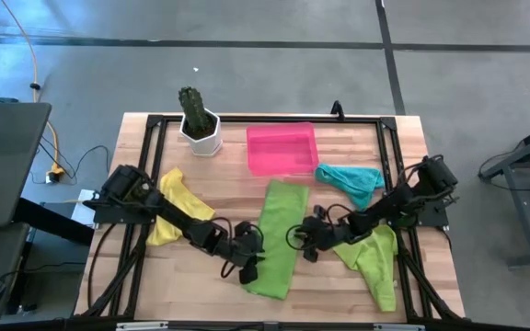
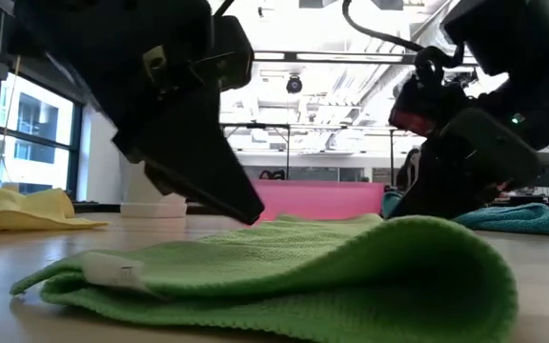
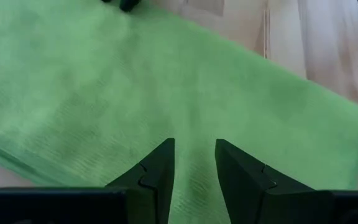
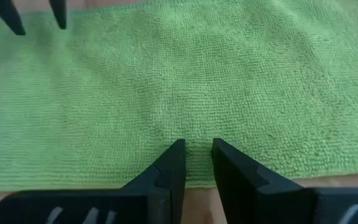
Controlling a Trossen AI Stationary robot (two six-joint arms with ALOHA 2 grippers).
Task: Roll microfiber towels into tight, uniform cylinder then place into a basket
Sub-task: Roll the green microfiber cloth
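High view shows a folded green towel (image 1: 277, 239) lying as a long strip in the middle of the tabletop (image 1: 339, 152), one short end pointing toward the pink basket (image 1: 282, 148) and stopping just short of it. The left gripper (image 1: 249, 265) sits over the strip's near left edge and the right gripper (image 1: 307, 241) over its right edge, roughly facing each other across the cloth. In each wrist view the 2 fingers stand slightly apart with only bare towel between them, so neither gripper holds anything yet. The low view shows the near end of the strip already humped up off the wood, which looks like the natural place to start a roll. My judgement is that the step in hand is taking hold of that near end. To do it well, both grippers should pinch the same short edge at matching spots near its 2 corners, so the first turn comes out square and not coned. Keep the first turn small and firm, since a loose core makes a fat, uneven cylinder. Roll toward the basket, keeping both sides level. The other 3 towels, a yellow towel (image 1: 180, 210), a teal towel (image 1: 352, 179) and a second green towel (image 1: 374, 260), lie apart from the strip, with the second green one close beside its right edge.
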